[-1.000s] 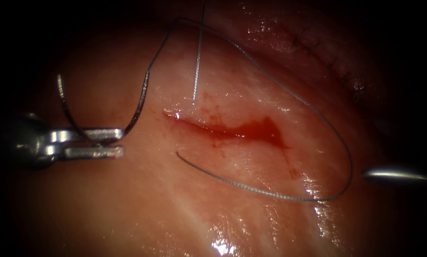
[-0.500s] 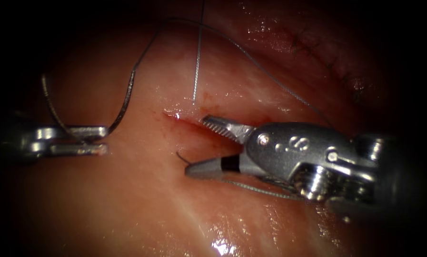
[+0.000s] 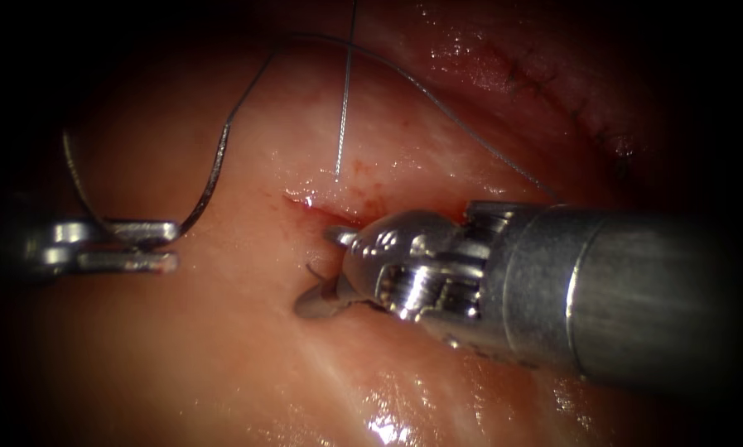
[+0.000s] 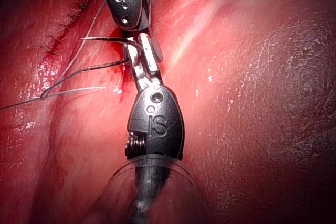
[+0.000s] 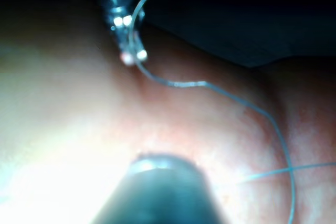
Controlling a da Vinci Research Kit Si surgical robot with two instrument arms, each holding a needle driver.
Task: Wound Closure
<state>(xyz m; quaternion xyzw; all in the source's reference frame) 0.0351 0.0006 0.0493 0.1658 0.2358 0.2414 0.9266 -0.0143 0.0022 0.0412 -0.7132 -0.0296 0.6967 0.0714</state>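
Curved needle (image 3: 89,203) lying clear of the tissue (image 3: 222,364), at 9 o'clock from the cut (image 3: 321,213), its arc opening upward. Thread (image 3: 222,141) trailing from its swaged end, arching toward 12 o'clock over the cut, then descending toward 3 o'clock. Red fluid (image 3: 309,204) wetting the cut's left end.

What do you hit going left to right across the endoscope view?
left tool shut on the needle near mid-curve, clear of the tissue → upright thread end → right tool at the cut → old suture line.
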